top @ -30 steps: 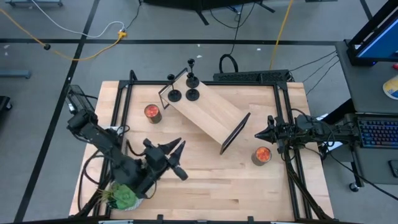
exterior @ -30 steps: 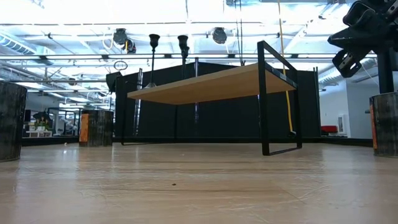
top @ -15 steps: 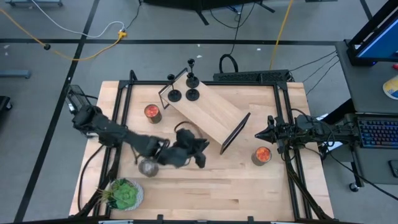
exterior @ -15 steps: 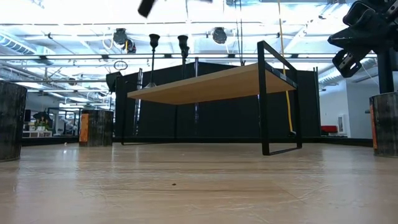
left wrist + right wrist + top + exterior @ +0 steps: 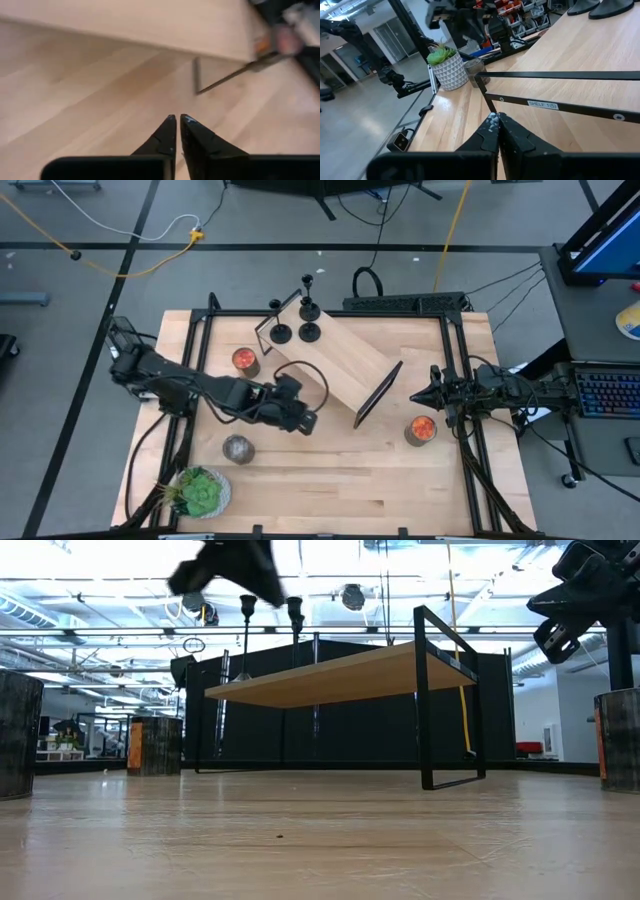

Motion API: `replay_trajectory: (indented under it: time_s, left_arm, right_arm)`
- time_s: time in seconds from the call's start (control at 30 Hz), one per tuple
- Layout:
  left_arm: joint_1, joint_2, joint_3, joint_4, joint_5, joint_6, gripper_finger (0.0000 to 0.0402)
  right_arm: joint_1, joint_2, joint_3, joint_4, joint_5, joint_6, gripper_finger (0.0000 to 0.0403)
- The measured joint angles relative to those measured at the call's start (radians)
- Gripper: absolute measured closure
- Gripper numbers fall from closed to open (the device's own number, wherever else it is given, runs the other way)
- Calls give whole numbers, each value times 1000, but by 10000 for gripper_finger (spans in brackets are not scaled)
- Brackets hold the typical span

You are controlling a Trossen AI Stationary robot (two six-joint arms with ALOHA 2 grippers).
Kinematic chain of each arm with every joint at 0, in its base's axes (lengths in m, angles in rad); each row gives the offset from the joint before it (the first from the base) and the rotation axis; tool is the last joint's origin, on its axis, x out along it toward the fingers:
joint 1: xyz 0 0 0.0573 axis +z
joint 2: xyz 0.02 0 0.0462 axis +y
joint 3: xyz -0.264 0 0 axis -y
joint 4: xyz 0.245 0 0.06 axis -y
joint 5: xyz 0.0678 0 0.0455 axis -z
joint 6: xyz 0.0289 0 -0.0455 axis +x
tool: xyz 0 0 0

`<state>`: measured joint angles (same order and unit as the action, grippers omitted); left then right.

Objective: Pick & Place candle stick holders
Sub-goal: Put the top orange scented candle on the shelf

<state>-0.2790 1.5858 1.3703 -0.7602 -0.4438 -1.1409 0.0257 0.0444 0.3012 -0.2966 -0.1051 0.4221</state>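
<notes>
Three black candle stick holders (image 5: 309,332) stand upright on their round bases on the far left end of a wooden shelf (image 5: 335,365) with black end frames. The low view shows their stems (image 5: 247,610) above the board. My left gripper (image 5: 303,420) hangs shut and empty above the table beside the shelf's near long side, pointing slantwise down; in its wrist view (image 5: 177,119) nothing lies between the fingers. My right gripper (image 5: 418,395) waits shut at the table's right side, level, beside the shelf's right end frame (image 5: 560,75).
An orange-topped can (image 5: 245,361) stands left of the shelf and another (image 5: 421,429) near the right arm. A grey jar (image 5: 238,448) and a potted green plant (image 5: 200,492) stand at the near left. Bare wood lies along the near edge to the right of the plant.
My left gripper has swung from above the near left of the table, by the plant, toward the far edge and the shelf, coming lower and tipping down. Its spread fingers have shut. The grey jar, hidden under the arm before, now shows.
</notes>
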Motion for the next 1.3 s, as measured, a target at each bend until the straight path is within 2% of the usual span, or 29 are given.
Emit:
replay_trajectory:
  time_s: [0.2,0.43,0.53,0.73,0.9,1.1,1.3]
  left_arm:
    - [14,-57,31,-279,-13,-133,398]
    - [66,-85,31,-630,-24,-297,377]
    - [96,-97,30,-708,-25,-317,370]
    - [193,-113,31,-756,-31,-313,352]
    - [284,-133,31,-768,-29,-227,326]
    - [394,-189,3,-788,49,-131,285]
    - [461,-262,-125,-671,138,-16,240]
  right_arm:
    - [0,0,0,0,0,0,403]
    - [0,0,0,-1,0,0,403]
    - [0,0,0,-1,0,0,403]
    - [0,0,0,0,0,0,403]
    - [0,0,0,0,0,0,403]
    - [0,0,0,0,2,0,403]
    - [0,0,0,1,5,-6,403]
